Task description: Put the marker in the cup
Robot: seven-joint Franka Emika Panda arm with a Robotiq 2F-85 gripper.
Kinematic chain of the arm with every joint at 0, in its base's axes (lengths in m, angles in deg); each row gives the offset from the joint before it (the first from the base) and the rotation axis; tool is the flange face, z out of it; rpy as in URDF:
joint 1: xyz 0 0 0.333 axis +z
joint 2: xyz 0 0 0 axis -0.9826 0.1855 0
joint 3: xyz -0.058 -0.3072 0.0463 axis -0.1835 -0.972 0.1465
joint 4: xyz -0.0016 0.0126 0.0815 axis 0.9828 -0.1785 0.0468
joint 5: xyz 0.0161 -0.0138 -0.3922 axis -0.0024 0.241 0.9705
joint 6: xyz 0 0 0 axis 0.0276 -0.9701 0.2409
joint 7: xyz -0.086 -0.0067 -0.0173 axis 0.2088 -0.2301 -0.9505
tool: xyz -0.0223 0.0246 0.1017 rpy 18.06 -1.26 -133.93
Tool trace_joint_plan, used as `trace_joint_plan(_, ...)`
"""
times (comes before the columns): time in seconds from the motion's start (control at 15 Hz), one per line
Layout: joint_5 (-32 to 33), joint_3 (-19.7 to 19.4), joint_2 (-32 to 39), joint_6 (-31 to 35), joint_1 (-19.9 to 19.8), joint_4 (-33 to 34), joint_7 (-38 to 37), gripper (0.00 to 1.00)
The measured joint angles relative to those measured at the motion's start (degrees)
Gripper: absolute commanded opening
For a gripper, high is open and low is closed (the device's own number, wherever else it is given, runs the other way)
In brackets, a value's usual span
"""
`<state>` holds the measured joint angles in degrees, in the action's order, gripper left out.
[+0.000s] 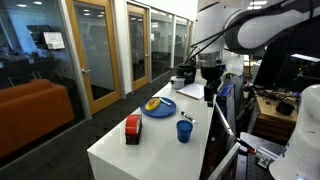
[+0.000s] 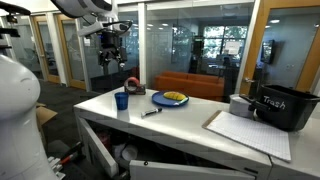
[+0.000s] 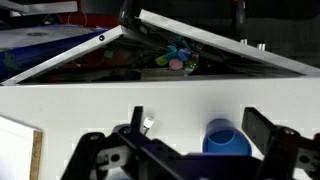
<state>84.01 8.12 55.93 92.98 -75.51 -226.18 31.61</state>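
Observation:
The small blue cup (image 1: 184, 131) stands upright near the table's front edge; it also shows in an exterior view (image 2: 121, 100). The marker (image 1: 187, 117) lies flat on the white table just beyond the cup, and it shows in an exterior view (image 2: 151, 112) too. My gripper (image 1: 210, 92) hangs high above the table, open and empty, as also seen in an exterior view (image 2: 110, 57). In the wrist view the cup (image 3: 225, 139) sits between my open fingers (image 3: 198, 125), far below. A small pale tip that looks like the marker's end (image 3: 149, 122) shows by the left finger.
A red-and-black block (image 1: 132, 128) and a blue plate (image 1: 166, 111) with yellow fruit stand beside the cup. A lidded pot is at the far end. A black trash bin (image 2: 285, 108) and a paper sheet (image 2: 245, 128) lie at one end.

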Motion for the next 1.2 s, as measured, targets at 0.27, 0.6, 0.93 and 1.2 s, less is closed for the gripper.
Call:
trace_joint_plan(0.27,-0.1,-1.3,8.3,5.7,-1.5,3.5,-8.0,1.0)
trace_joint_plan(0.6,-0.2,-4.6,13.4,7.4,-3.1,6.5,-13.2,1.0)
trace_joint_plan(0.93,-0.2,-8.8,17.0,11.3,-5.0,7.1,-13.0,1.0)
trace_joint_plan(1.2,-0.1,-10.0,20.2,16.0,-5.2,6.8,-10.5,1.0)
